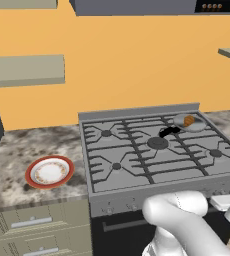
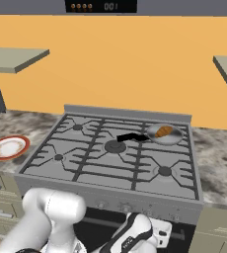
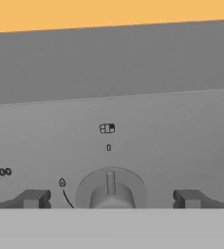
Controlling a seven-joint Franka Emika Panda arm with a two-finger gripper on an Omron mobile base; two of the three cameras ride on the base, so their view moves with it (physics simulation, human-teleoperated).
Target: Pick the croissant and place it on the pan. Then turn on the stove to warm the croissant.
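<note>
Spread wide, the end effector (image 3: 112,199) faces the front panel of the wide grey gas stove (image 1: 152,150), its two dark fingertips (image 3: 33,198) standing to either side of a round grey knob (image 3: 111,188) with a raised ridge pointing straight up. Nothing is pinched between them; from the hand view I cannot tell whether they touch the panel, and they look apart from the knob itself. Small flame marks sit beside the knob, and a little burner diagram above it has one corner darkened.

Up on the dark grates, the small golden-brown crescent croissant (image 1: 188,120) already lies inside the small round shallow grey metal pan (image 1: 196,123), which rests on the far right burner with its short black handle pointing toward the middle of the stove. So the first half of the job looks done: the pastry is in place.

On the speckled stone surface (image 1: 17,150) to the left of the stove stands a red-rimmed white plate (image 1: 49,172), well apart from the pan.

What appears left is the second half: closing on the knob and turning it. No flame shows under the pan, and the knob's ridge is upright, so the burner is probably off. Whether this knob serves the pan's burner is uncertain.
</note>
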